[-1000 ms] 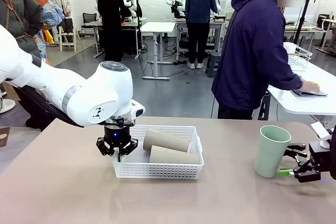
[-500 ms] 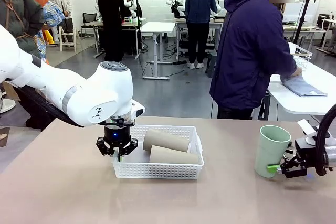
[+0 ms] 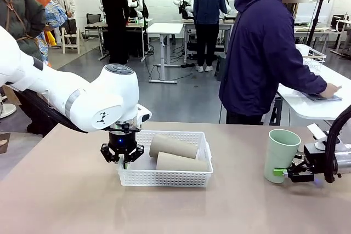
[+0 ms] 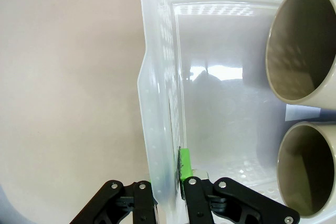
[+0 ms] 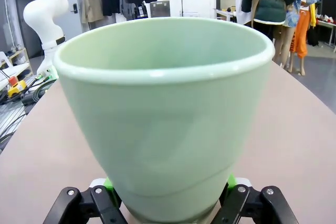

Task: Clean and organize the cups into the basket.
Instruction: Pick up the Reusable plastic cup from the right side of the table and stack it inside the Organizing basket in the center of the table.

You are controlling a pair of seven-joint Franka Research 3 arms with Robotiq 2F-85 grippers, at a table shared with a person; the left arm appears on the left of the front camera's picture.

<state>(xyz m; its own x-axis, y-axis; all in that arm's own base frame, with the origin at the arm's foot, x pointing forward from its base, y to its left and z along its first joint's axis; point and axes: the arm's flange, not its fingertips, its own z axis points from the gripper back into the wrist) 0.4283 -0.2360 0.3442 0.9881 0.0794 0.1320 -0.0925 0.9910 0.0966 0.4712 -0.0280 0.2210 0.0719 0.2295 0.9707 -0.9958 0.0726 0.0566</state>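
Closing in from the table's right edge, the right gripper [image 3: 282, 172] now has its jaws either side of the mint-green cup [image 3: 281, 154] at its foot. A second ago its fingers stood clear of the cup, further right. The right wrist view shows a green pad at each side of the cup's base. Whether they press on it or only flank it cannot be told. The cup stands upright on the table [image 3: 66, 201], well apart from the basket [image 3: 164, 178], and has edged slightly left.

The left gripper [image 3: 123, 157] has not moved. Its jaws are pinched on the basket's left end wall, one finger inside and one outside.

Two tan cups [image 3: 173, 146] lie on their sides in the basket, side by side and unchanged, with their mouths towards the left gripper.

The cups are matte, smooth and tapered, with no handles, and the mint one has a rounded rim. The basket is white, slightly translucent plastic, shallow and rectangular, and its walls are pierced with rows of small holes. The tabletop is a plain, dull tan.
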